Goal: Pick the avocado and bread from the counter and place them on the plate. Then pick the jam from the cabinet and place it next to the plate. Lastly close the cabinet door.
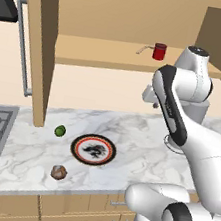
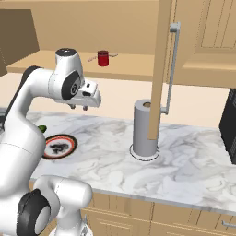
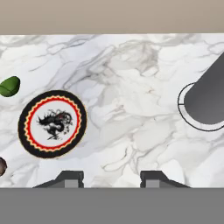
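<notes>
The gripper (image 2: 79, 108) hangs high above the bench (image 1: 143, 138), in the upper left of the right base view, pointing straight down. Its fingers (image 3: 70, 178) hold nothing, and they stand spread open, so a wide gap shows between the two tips at the bottom of the hand view. Judging by this raised, empty pose, no pick has begun, and the height gives the hand camera a wide look over the work area.

The plate (image 1: 93, 149) lies flat at the centre of the left base view, with nothing on it. The avocado (image 1: 59, 131) sits on the marble just up and left of the plate, near it but apart. The bread (image 1: 58, 172) sits below and left of the plate, close to the bench's front edge; in the hand view it is cut by the left border. Both lie loose within easy reach of the plate, so each should need only a short carry.

The jam (image 1: 159, 51) stands upright on the cabinet (image 1: 137, 15) floor, in the upper right of the left base view, well above the bench. The cabinet door (image 1: 39, 45) is swung wide open, its handle (image 1: 23, 43) facing outward, which leaves the jar free to reach.

A grey paper-towel roll (image 2: 145, 129) stands upright on a ring base in the middle of the right base view, to the right of the plate.

No brand, label or writing can be read; the plate's dark centre motif is a picture, not text.
</notes>
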Tool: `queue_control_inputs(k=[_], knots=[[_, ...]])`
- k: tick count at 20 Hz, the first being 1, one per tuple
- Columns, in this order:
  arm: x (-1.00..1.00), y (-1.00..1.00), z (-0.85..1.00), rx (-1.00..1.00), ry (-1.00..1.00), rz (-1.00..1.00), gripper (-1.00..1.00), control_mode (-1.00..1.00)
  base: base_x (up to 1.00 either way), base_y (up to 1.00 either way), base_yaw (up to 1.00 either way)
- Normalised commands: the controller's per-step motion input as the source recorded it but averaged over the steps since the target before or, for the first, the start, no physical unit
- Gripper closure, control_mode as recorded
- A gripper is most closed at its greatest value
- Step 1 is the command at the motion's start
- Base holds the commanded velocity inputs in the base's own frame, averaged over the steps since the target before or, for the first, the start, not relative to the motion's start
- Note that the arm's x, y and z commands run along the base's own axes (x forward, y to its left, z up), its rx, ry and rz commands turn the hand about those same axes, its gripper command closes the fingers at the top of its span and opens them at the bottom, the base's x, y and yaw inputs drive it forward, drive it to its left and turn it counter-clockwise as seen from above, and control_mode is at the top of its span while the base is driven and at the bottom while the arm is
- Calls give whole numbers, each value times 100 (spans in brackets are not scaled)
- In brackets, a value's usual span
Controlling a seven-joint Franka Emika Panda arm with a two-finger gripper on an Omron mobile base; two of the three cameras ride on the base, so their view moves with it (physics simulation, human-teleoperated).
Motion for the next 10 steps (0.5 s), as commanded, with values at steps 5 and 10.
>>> queue_control_inputs(k=[5, 10], knots=[[-1, 7, -4, 0, 0, 0, -100, -100, 0, 0, 0], [0, 40, -21, 0, 0, 0, -100, -100, 0, 0, 0]])
